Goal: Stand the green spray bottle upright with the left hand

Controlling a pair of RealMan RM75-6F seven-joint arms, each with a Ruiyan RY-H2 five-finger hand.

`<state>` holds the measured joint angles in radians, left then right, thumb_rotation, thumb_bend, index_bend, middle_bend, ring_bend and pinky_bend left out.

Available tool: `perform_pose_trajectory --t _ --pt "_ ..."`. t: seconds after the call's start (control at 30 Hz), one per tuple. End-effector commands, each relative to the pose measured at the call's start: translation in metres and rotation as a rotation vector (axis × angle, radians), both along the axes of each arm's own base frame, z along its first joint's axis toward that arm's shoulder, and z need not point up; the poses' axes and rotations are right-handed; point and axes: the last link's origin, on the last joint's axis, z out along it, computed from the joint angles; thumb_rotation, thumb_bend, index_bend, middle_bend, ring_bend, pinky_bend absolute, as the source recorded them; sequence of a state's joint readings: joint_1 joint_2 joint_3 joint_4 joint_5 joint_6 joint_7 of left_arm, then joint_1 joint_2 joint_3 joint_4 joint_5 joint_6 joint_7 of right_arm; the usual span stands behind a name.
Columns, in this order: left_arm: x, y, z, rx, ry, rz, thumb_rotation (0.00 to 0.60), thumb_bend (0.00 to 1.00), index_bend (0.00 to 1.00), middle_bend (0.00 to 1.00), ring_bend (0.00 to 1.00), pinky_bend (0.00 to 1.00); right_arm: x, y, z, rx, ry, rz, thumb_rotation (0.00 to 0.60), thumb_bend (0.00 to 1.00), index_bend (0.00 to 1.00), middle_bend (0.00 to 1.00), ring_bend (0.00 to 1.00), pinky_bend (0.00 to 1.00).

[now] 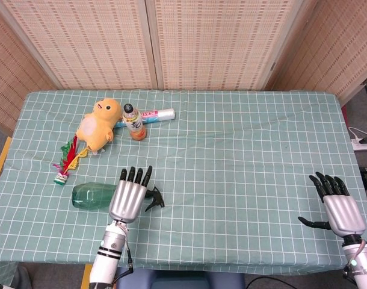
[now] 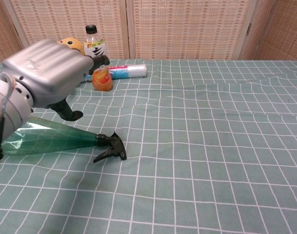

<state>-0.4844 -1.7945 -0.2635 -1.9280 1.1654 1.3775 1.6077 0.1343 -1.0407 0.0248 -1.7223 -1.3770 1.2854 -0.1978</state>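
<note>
Meanwhile: left hand above the lying spray bottle

Head view. Green spray bottle (image 1: pixel 102 196) lies on its side on the checked tablecloth (image 1: pixel 231 156), black trigger head toward 3 o'clock, fat base toward 9. Left hand (image 1: pixel 130 196) is over the bottle's neck end, palm down, fingers straight and spread, pointing to 12; nothing in it. Whether it touches the bottle cannot be told from this angle. Right hand (image 1: pixel 338 206) sits far off near the table's 4 o'clock corner, fingers apart, thumb out to 9, holding nothing. At 11 o'clock from the spray bottle: yellow plush duck (image 1: pixel 97 126), small drink bottle (image 1: pixel 134 122) standing upright just beside it at 3, and a rolled tube (image 1: pixel 154 115) lying behind both. Red-and-green feathered toy (image 1: pixel 66 159) lies at 10 o'clock of the spray bottle, near the table's edge.

Chest view. Left hand (image 2: pixel 46 78) fills the upper left, silver back toward the camera, raised above the spray bottle (image 2: pixel 51 139) with a visible gap beneath; thumb hangs down toward the bottle body. Fingers loose, gripping nothing. Bottle flat on the cloth, trigger at 3 o'clock. Hand partly hides the duck (image 2: pixel 73 45) and drink bottle (image 2: pixel 97 61). Right hand not seen here.
</note>
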Motion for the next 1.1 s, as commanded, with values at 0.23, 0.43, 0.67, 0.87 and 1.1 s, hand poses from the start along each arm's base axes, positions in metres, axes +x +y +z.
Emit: perform_pose_trajectory --t 0.23,0.43,0.67,0.87,1.1 --pt "-0.032 0.019 -0.005 0.011 0.105 0.057 0.600 0.20 0.11 0.21 0.19 0.26 0.001 -0.001 0.000 0.009 -0.003 -0.003 0.600 0.00 0.00 0.00 0.00 0.00" --pt "-0.044 0.023 -0.008 0.005 0.138 0.091 0.600 0.20 0.11 0.21 0.19 0.25 0.001 -0.001 -0.001 0.009 0.000 -0.004 0.600 0.00 0.00 0.00 0.00 0.00" --pt "-0.044 0.023 -0.019 0.008 0.194 0.116 0.600 0.20 0.10 0.21 0.19 0.25 0.001 -0.001 -0.001 0.010 -0.003 -0.007 0.600 0.00 0.00 0.00 0.00 0.00" --pt "-0.038 0.025 -0.030 0.031 0.220 0.084 0.600 0.20 0.11 0.23 0.19 0.18 0.001 -0.002 -0.001 0.013 -0.021 -0.006 0.600 0.00 0.00 0.00 0.00 0.00" --pt "-0.047 0.022 -0.046 0.016 0.226 0.152 0.600 0.20 0.13 0.24 0.20 0.19 0.001 -0.003 0.000 0.022 -0.032 -0.006 0.600 0.00 0.00 0.00 0.00 0.00"
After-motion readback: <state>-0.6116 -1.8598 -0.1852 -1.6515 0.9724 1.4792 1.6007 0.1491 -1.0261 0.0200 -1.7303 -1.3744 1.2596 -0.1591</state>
